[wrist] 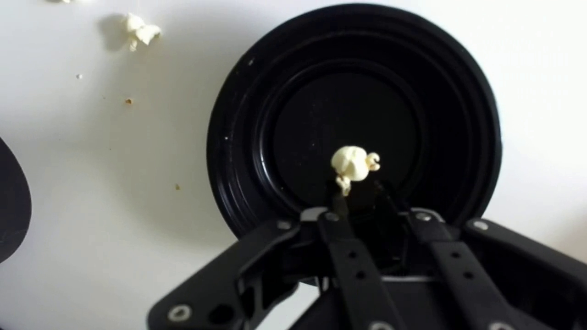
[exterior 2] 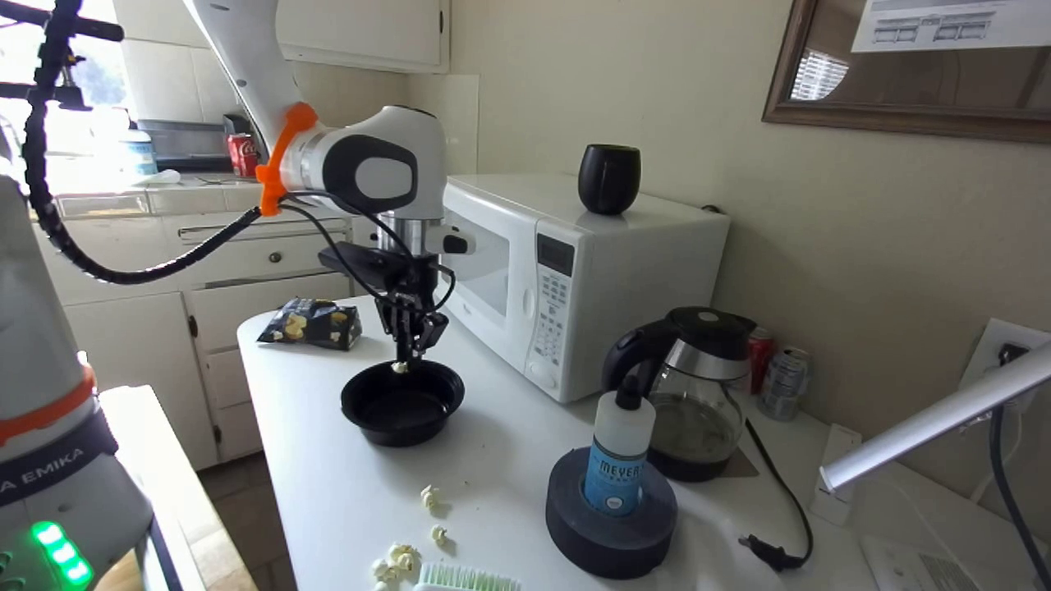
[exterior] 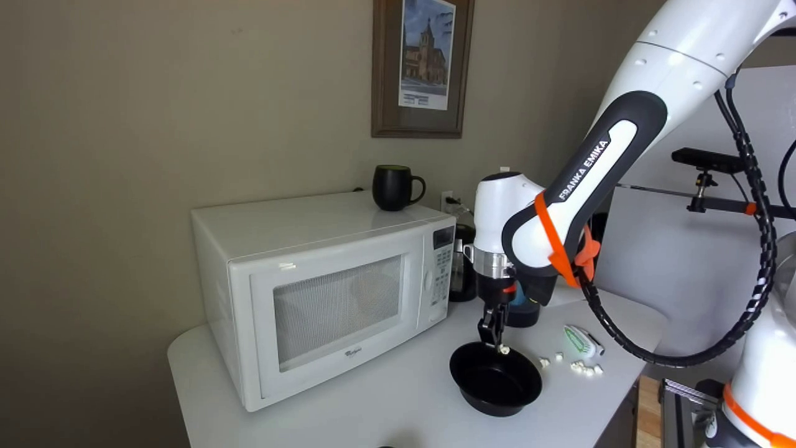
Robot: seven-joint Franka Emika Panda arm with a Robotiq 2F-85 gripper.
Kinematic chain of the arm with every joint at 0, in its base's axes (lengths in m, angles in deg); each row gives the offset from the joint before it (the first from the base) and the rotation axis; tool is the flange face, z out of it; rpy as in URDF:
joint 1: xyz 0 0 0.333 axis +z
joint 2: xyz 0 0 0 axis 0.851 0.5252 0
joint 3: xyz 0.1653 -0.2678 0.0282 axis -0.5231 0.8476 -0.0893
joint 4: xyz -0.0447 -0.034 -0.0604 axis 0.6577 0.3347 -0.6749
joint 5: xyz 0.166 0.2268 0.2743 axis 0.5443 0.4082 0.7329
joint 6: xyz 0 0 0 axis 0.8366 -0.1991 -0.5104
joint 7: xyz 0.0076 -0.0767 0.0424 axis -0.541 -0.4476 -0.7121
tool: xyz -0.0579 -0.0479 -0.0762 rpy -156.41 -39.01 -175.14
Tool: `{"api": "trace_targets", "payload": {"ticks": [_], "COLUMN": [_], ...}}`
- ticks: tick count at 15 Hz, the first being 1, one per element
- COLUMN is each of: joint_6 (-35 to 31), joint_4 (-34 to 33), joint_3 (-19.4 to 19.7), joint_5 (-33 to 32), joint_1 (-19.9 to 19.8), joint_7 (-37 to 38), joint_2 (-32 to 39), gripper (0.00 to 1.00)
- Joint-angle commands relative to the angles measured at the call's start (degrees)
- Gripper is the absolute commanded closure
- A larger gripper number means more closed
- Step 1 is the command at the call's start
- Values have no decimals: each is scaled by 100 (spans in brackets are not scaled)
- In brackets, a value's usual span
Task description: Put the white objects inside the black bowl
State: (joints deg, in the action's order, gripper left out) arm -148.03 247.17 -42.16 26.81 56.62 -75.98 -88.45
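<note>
The black bowl [exterior: 496,386] stands on the white table. It also shows in an exterior view [exterior 2: 402,410] and in the wrist view [wrist: 348,110]. Its visible inside is bare. My gripper [wrist: 361,190] is above the bowl, pointing down, its fingers a narrow gap apart. A white popcorn piece [wrist: 351,162] is at the fingertips, over the bowl, touching the left finger; contact with the right finger is hard to see. This piece shows at the tips in both exterior views [exterior: 504,350] [exterior 2: 400,367]. Several white pieces [exterior 2: 402,556] lie on the table, one [wrist: 142,31] beside the bowl.
A white brush with green bristles [exterior: 581,340] lies by the loose pieces. A dark round base [exterior 2: 612,533] holds a blue-labelled bottle. A glass kettle [exterior 2: 690,427], the microwave [exterior: 339,298] with a black mug [exterior: 392,188] on top, and a black snack bag [exterior 2: 316,322] stand around.
</note>
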Motion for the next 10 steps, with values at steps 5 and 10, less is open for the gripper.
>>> {"api": "trace_targets", "payload": {"ticks": [5, 10], "joint_6": [575, 241], "joint_4": [-8, -8], "joint_3": [44, 112], "joint_5": [-155, -472], "joint_1": [-50, -161], "joint_7": [156, 263], "joint_2": [-24, 253], "gripper": [14, 0]}}
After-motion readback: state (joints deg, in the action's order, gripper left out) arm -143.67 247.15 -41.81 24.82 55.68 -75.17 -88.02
